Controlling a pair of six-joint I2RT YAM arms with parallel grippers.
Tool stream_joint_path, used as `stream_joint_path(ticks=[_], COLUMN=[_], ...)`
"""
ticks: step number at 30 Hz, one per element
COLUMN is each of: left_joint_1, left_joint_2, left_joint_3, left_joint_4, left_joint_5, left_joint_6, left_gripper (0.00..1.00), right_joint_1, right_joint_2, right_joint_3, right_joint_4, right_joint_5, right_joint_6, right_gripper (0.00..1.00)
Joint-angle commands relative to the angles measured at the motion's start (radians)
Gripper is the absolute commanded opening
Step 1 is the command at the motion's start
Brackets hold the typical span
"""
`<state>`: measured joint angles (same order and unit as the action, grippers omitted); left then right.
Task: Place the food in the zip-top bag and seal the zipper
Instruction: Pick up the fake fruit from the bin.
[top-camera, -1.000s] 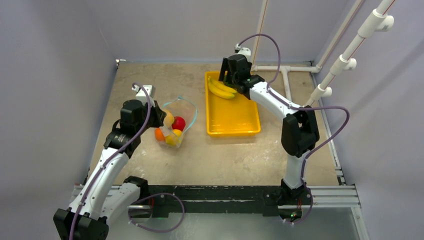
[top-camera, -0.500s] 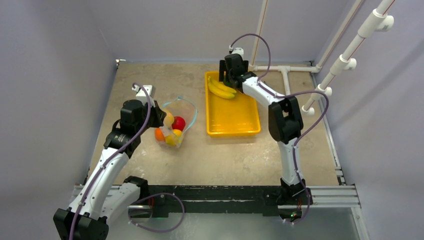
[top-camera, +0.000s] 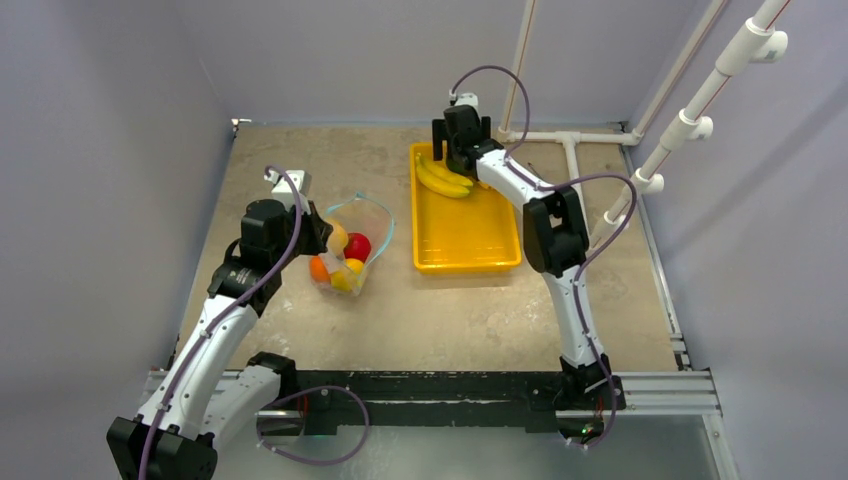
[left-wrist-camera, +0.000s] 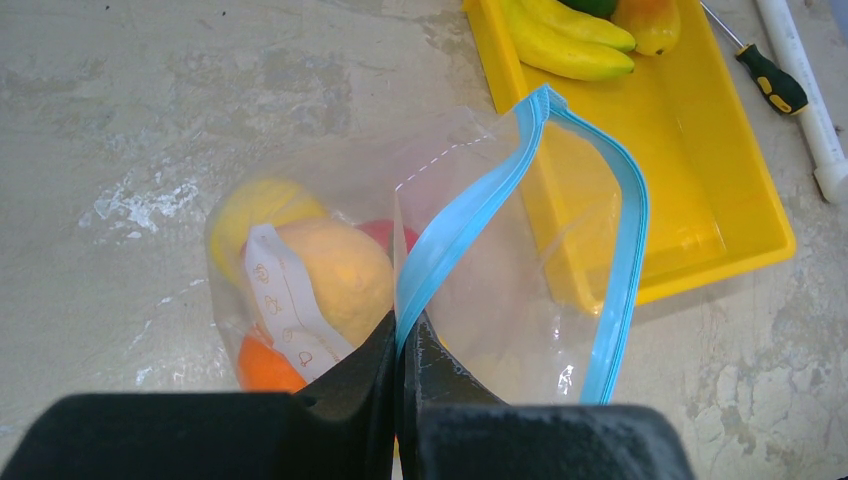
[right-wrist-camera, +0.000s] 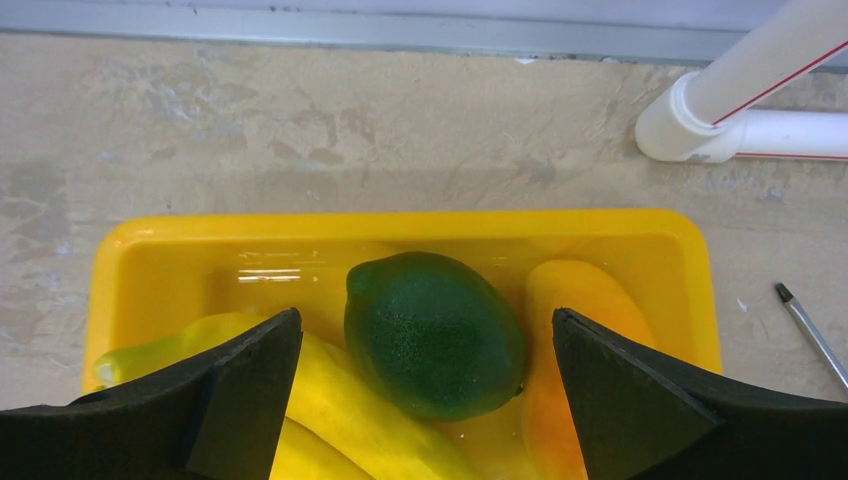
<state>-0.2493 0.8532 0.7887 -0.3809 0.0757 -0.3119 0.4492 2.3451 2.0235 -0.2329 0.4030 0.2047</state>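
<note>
The clear zip-top bag (top-camera: 352, 250) lies left of the yellow tray (top-camera: 465, 238), its mouth gaping. My left gripper (left-wrist-camera: 400, 325) is shut on the teal zipper (left-wrist-camera: 470, 215) at the near lip of the mouth. Inside the bag are a red apple (top-camera: 357, 246), an orange (left-wrist-camera: 265, 365), a peach (left-wrist-camera: 340, 275) and a lemon (left-wrist-camera: 255, 205). My right gripper (right-wrist-camera: 425, 315) hangs open over the tray's far end, its fingers straddling the dark green avocado (right-wrist-camera: 435, 335) without touching it. Bananas (right-wrist-camera: 340, 400) lie to the avocado's left and a mango (right-wrist-camera: 575, 350) to its right.
A screwdriver (left-wrist-camera: 765, 75) lies on the table just right of the tray. White pipes (top-camera: 570, 140) run along the back right corner. Walls close in the table on the left, back and right.
The right arm has reached further to the tray's far end and its jaws have spread wider. The left arm and the bag have not moved.
</note>
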Motion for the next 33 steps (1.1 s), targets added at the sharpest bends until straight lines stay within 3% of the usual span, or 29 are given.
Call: stream_joint_path(ticks=[1, 8, 15, 21, 28, 33], left_joint_1=[-0.001, -0.001, -0.001, -0.001, -0.002, -0.002], left_joint_2=[-0.005, -0.002, 0.005, 0.008, 0.014, 0.014], left_joint_3=[0.0, 0.0, 0.001, 0.0, -0.002, 0.0], left_joint_4=[0.038, 0.039, 0.037, 0.039, 0.04, 0.043], left_joint_5=[0.009, 0.009, 0.01, 0.014, 0.02, 0.024], left_joint_6=[0.012, 0.013, 0.013, 0.013, 0.013, 0.013], left_gripper=[0.0, 0.0, 0.0, 0.0, 0.0, 0.0], right_joint_1=[-0.01, -0.01, -0.013, -0.014, -0.015, -0.015], right_joint_2=[0.014, 0.047, 0.065, 0.063, 0.025, -0.049], right_joint_3=[0.045, 0.037, 0.035, 0.018, 0.003, -0.04], right_joint_4=[-0.014, -0.009, -0.002, 0.003, 0.004, 0.023], right_joint_5=[-0.005, -0.021, -0.01, -0.016, -0.015, -0.003], right_joint_6=[-0.028, -0.021, -0.022, -0.021, -0.004, 0.013], right_gripper=[0.98, 0.97, 0.88, 0.69, 0.3, 0.15])
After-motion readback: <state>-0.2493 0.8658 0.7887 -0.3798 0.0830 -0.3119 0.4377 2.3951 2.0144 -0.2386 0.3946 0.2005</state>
